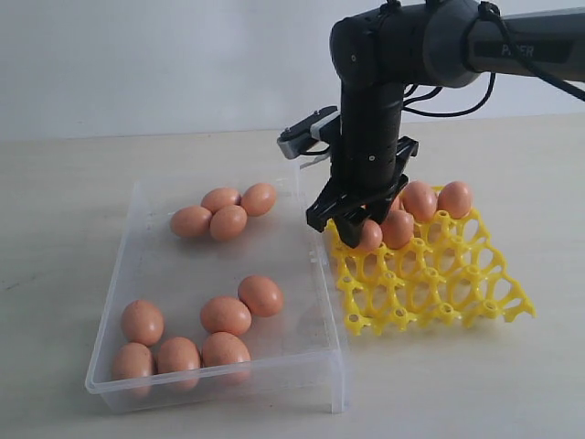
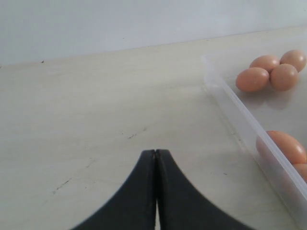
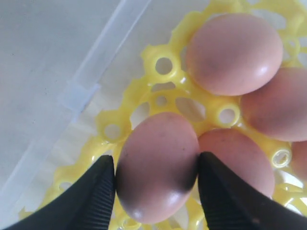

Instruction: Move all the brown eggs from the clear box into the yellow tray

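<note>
Clear box (image 1: 174,265), ten brown eggs (image 1: 225,315), one yellow tray (image 1: 430,274)

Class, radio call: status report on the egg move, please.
Right gripper shut on egg, over tray. Left gripper shut, empty, beside box. Ten eggs remain in box. Neighbour egg crowds one finger.

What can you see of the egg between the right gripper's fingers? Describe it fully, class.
The brown egg is a smooth, slightly glossy oval, orange-brown with faint dark speckles and no visible cracks. The right gripper pinches it, one black ribbed finger against each side. It sits low over the yellow tray, at the edge beside the clear box and close to another egg. Whether it rests in a cup cannot be told.
</note>
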`<move>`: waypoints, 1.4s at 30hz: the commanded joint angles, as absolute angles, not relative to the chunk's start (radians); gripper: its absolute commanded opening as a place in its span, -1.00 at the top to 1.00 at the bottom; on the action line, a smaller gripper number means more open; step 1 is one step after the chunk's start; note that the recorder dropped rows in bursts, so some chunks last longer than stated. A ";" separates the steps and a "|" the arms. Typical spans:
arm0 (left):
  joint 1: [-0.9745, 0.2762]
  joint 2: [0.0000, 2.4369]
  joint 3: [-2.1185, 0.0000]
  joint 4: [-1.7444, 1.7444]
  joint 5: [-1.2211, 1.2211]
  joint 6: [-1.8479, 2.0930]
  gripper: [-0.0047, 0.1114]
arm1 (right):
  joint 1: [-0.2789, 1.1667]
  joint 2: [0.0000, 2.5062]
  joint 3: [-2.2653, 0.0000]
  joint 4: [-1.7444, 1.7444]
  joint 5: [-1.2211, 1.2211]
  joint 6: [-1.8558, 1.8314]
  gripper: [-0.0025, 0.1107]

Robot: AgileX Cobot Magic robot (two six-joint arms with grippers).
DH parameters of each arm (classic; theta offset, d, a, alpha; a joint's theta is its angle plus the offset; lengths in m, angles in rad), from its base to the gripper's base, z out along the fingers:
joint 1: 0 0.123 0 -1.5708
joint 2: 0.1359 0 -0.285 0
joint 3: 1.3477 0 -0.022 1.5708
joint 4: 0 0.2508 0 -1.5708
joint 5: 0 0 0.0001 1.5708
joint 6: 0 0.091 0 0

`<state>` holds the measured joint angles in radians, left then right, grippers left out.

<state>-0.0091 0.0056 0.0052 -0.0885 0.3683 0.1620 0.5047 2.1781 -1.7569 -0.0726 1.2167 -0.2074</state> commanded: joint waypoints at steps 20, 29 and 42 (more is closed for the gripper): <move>-0.010 0.000 0.000 -0.092 0.361 0.159 0.92 | 0.512 2.174 -1.787 -0.158 1.203 -0.260 -0.07; -0.010 0.000 0.000 -0.092 0.361 0.159 0.92 | 0.512 2.029 -1.720 -0.264 1.113 -0.017 0.66; -0.010 0.000 0.000 -0.092 0.361 0.159 0.92 | 0.512 1.496 -0.988 -0.463 0.441 0.266 0.96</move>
